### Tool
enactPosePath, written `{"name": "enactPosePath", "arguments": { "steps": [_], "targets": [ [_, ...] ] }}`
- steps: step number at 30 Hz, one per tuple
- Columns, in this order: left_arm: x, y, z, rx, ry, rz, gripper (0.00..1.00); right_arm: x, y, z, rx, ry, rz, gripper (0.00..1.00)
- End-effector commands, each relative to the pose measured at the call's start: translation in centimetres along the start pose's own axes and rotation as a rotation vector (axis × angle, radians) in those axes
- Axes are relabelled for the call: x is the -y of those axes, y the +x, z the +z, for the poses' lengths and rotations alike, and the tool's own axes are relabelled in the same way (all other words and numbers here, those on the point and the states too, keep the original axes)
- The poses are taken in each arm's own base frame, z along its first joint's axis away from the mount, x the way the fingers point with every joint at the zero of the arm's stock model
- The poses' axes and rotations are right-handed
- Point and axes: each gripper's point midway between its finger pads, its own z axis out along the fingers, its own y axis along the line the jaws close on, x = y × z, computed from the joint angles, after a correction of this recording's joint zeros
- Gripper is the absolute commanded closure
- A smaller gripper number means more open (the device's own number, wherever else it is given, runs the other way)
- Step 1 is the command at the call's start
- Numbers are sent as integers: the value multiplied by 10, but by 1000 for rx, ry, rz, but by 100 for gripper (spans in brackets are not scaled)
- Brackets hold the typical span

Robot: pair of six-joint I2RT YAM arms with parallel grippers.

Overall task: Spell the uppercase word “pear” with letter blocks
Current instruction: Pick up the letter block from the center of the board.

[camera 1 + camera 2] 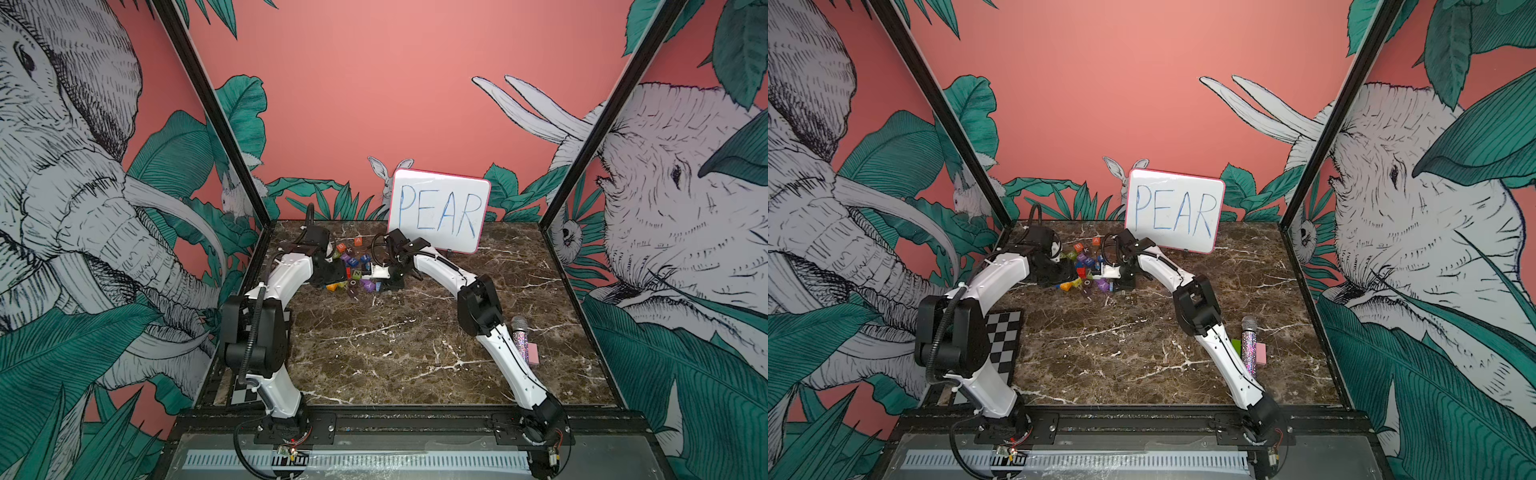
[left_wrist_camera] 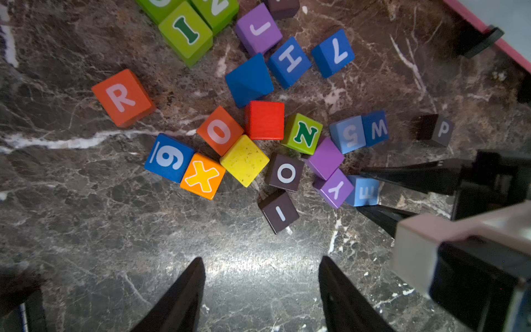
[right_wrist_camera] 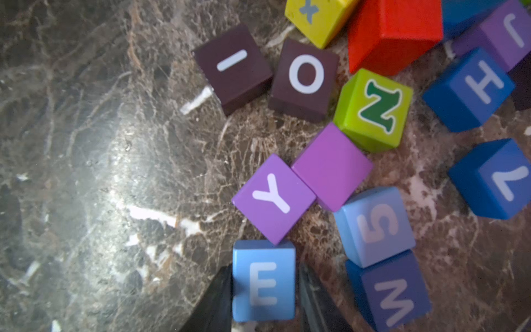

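The right hand (image 3: 264, 268) is clamped on the light-blue E block (image 3: 263, 283) (it sits on the worktop (image 3: 100, 172), touching a purple Y block (image 3: 273, 198)). The left hand (image 2: 261, 258) hangs released above bare worktop; the R block (image 2: 122, 97) and P block (image 2: 436, 130) lie well apart.

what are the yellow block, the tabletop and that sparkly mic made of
Yellow block: probably painted wood; solid matte colour, softened edges, small dark specks in the paint.
Tabletop: polished marble or a marble-look slab; brown with white veins, and it reflects a bright glare.
Microphone: glitter-coated handle, silvery mesh-like head; the core material can't be told.
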Motion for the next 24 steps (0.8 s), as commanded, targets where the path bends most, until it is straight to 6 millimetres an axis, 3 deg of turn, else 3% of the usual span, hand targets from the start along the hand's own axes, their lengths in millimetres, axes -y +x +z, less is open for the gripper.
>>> {"name": "enactPosePath", "arguments": {
  "steps": [1,8,15,19,24],
  "targets": [
    [-4,0,-15,29,-10,4,35,-10,5,10,-24,-41,-9,63],
    [-3,-2,-19,41,-11,2,35,-19,-13,-5,22,-67,37,78],
    [2,1,-21,47,24,-11,35,-29,-22,-34,29,-30,159,83],
    [7,2,-25,56,49,-17,35,-16,-22,-63,26,140,320,95],
    [26,11,-28,71,66,22,35,12,9,-116,9,530,655,98]
  ]
}}
